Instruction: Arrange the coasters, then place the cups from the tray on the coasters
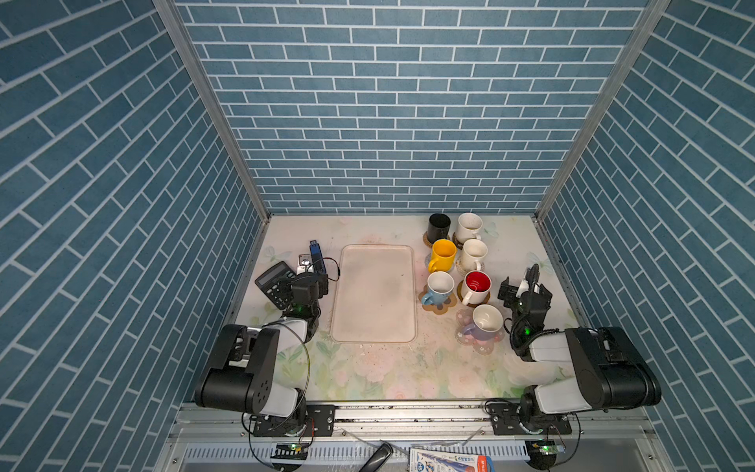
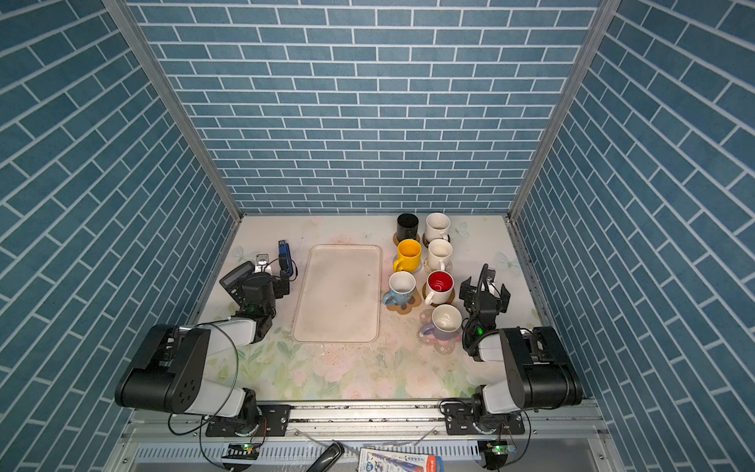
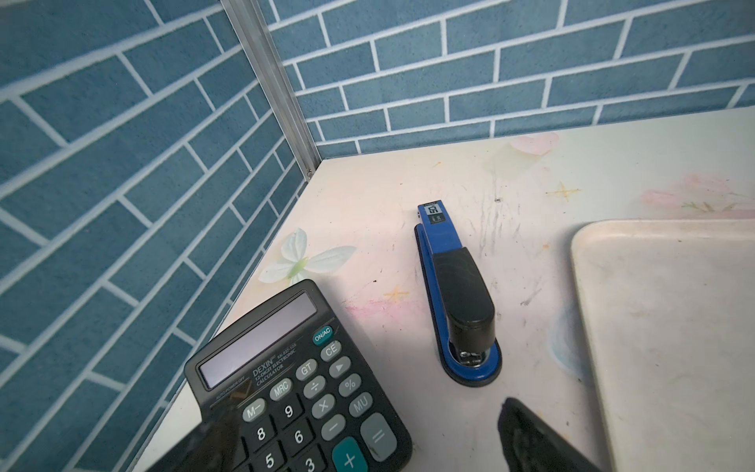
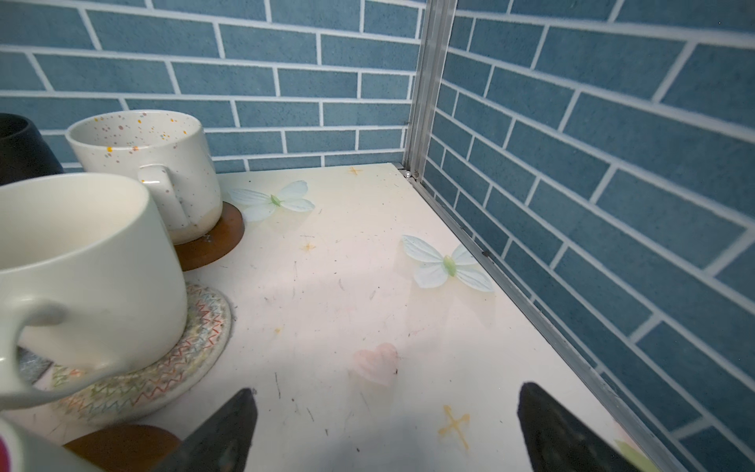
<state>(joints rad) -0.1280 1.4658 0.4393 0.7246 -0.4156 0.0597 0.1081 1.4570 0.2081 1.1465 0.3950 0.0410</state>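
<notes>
**A:** Where are the task's things found?

**B:** The tray is seen lying mid-table. Seven cups are ranged just to its right, each set on a coaster. The black cup and speckled white cup are at the back. The yellow cup and plain white cup come next. In front of those are the light blue cup, on the paw-shaped coaster, and the red-inside cup. The lavender cup is nearest, on the pink flower coaster.

**A:** What is left to be done, and how is it done well?

**B:** The placing is judged complete, and only a clean rest pose appears to be called for. The right gripper is shown with jaws spread wide and nothing between them, just beside the red-inside cup. Any move is best taken away from the cups, so that no handle is caught and no cup is slid off its mat. The left gripper is likewise spread and empty. It is held over the calculator and near the stapler, neither of which needs to be touched.

**A:** And what is held in the containers?

**B:** Nothing is carried on the tray, where only stains are seen. The pale-lined cups are seen empty from above. The black cup's inside is too dark to be judged.
</notes>
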